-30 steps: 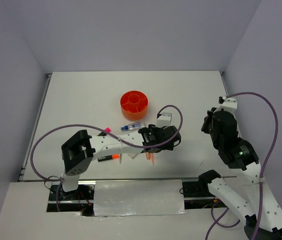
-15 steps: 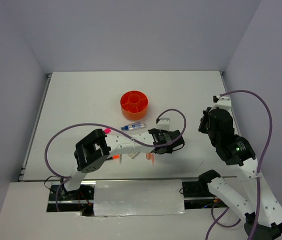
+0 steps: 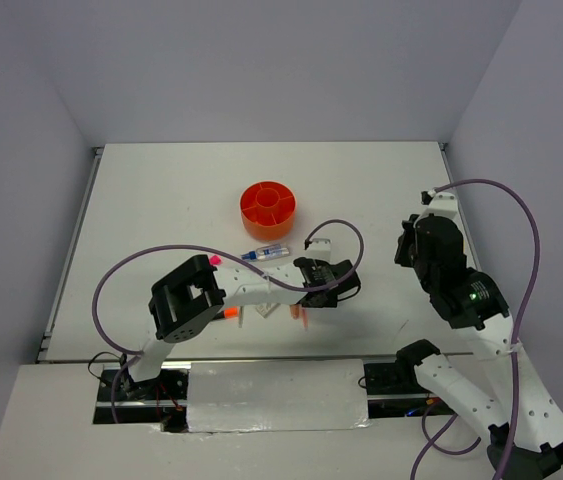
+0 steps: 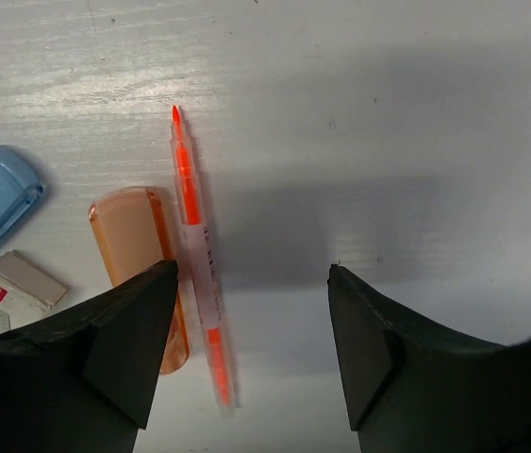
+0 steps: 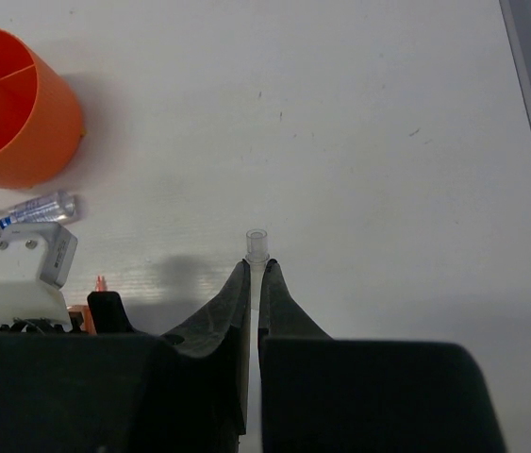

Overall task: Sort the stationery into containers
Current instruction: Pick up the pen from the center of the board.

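A: State of the left gripper (image 4: 251, 276)?
B: Jaws wide apart, nothing held. It hovers over a thin orange-and-clear pen (image 4: 195, 247) lying flat on the white table (image 4: 397, 104), just beside a salmon translucent eraser (image 4: 131, 236).
A: The right gripper (image 5: 254, 271)?
B: Closed on a thin clear pen (image 5: 257, 242). The round bright orange plastic tub (image 5: 31, 142) stands mid-table, farther off.

Light fell evenly from overhead, and the white table (image 3: 161, 200) looked bright, with no harsh glare. In the left wrist view a soft grey shadow lay beneath the left gripper (image 4: 251, 274), a faint sheen streaked the table's far edge, and the close dark fingers (image 4: 105, 349) were slightly blurred.
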You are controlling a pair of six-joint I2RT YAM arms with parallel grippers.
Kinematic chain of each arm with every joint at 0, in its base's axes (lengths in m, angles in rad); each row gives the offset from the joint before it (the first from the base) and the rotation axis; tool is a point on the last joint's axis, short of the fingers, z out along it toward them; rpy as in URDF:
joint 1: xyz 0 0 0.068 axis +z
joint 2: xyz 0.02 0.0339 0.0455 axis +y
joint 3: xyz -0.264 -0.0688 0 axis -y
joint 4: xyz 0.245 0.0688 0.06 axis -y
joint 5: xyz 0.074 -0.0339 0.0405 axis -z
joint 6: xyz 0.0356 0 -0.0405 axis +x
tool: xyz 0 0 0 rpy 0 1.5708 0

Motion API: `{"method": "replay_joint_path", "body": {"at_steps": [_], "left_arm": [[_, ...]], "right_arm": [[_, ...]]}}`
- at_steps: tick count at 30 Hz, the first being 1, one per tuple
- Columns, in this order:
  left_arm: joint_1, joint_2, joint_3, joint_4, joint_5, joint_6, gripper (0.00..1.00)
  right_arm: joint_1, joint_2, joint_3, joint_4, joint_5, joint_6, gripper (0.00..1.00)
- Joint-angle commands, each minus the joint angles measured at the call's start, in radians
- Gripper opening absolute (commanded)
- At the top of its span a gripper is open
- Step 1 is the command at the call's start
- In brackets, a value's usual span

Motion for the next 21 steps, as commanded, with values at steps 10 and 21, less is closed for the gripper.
{"method": "replay_joint_path", "body": {"at_steps": [10, 21], "left_arm": [[0.01, 0.015, -0.019, 0.005, 0.013, -0.03, 0.76], [0.01, 0.033, -0.001, -0.1, 0.039, -0.067, 0.71]], "right_arm": [[-0.002, 0.0, -0.007, 0.029, -0.014, -0.019, 0.0], [-0.004, -0.005, -0.013, 0.03, -0.017, -0.019, 0.0]]}}
